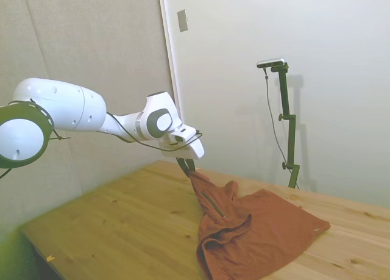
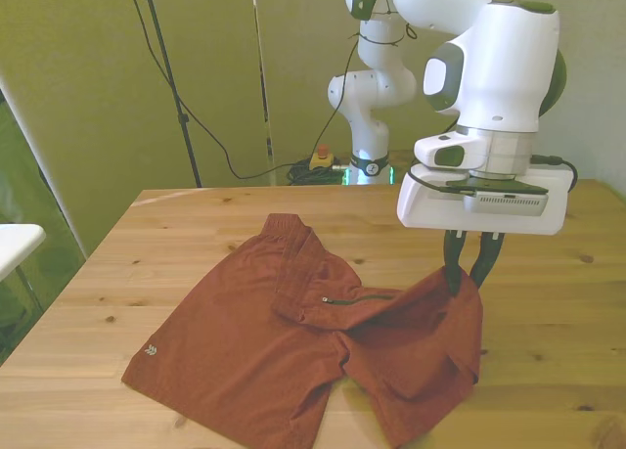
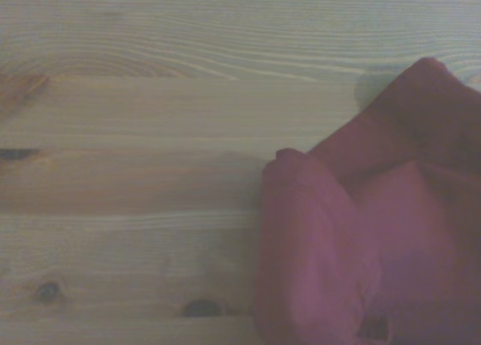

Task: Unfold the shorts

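Note:
The rust-brown shorts [image 2: 254, 356] lie across the wooden table [image 2: 176, 234], one leg spread flat toward the front view's left with a small pale tag [image 2: 150, 351] at its hem. A dark zipper pocket [image 2: 354, 298] shows on the folded-over middle. My gripper [image 2: 468, 275] is shut on the edge of the other side of the shorts and holds it peaked up off the table. From the side, the shorts [image 1: 262, 231] hang from the gripper [image 1: 187, 165] in a ridge. In the wrist view, bunched shorts fabric [image 3: 376, 247] lies over bare wood.
A white surface [image 2: 15, 242] juts in beyond the table on the front view's left. A red stop button [image 2: 320, 159] and cables sit behind the table's far edge. Bare wood [image 2: 558, 302] stretches on the front view's right of the gripper.

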Motion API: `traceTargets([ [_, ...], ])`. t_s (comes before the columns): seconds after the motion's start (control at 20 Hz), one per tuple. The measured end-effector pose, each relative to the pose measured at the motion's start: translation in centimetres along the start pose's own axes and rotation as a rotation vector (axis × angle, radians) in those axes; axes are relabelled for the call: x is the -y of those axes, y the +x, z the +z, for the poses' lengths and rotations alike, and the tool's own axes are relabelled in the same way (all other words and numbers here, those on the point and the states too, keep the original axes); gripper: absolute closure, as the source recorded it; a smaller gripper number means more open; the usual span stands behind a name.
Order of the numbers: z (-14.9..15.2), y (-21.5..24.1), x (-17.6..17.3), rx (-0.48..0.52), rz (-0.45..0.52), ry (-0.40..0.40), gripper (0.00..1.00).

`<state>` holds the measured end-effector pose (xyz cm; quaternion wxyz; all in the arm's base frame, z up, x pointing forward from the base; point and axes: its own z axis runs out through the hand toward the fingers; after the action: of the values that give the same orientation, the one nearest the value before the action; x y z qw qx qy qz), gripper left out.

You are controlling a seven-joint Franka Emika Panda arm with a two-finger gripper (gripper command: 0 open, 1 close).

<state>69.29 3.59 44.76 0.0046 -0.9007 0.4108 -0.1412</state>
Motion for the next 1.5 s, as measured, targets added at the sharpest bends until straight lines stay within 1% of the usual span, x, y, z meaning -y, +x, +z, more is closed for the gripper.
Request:
traceTargets([
  [0.15,-1.6,0.3,-0.4,0.000,0.005,0.000,0.00],
  [0.25,-3.6,1.3,-1.9,-0.007,0.020,0.003,0.00],
  [0.35,-5.5,2.6,-4.7,-0.011,0.034,-0.004,0.00],
  [0.4,-6.3,3.6,-6.7,-0.012,0.045,-0.013,0.00],
  [0.45,-6.9,4.6,-8.9,-0.011,0.052,-0.022,0.00],
  [0.55,-6.9,6.4,-12.7,-0.005,0.061,-0.041,0.00],
  [0.7,-5.5,8.9,-17.0,0.017,0.056,-0.063,0.00],
  [0.8,-4.1,10.8,-19.1,0.034,0.034,-0.053,0.00],
  [0.9,-2.5,12.6,-20.4,0.037,-0.005,-0.026,0.00],
  [1.2,2.8,16.0,-22.8,0.034,-0.135,-0.004,0.00],
  [1.35,4.6,16.7,-23.4,0.041,-0.187,0.010,0.00],
  [1.5,6.1,17.1,-23.1,0.060,-0.225,0.036,0.00],
])
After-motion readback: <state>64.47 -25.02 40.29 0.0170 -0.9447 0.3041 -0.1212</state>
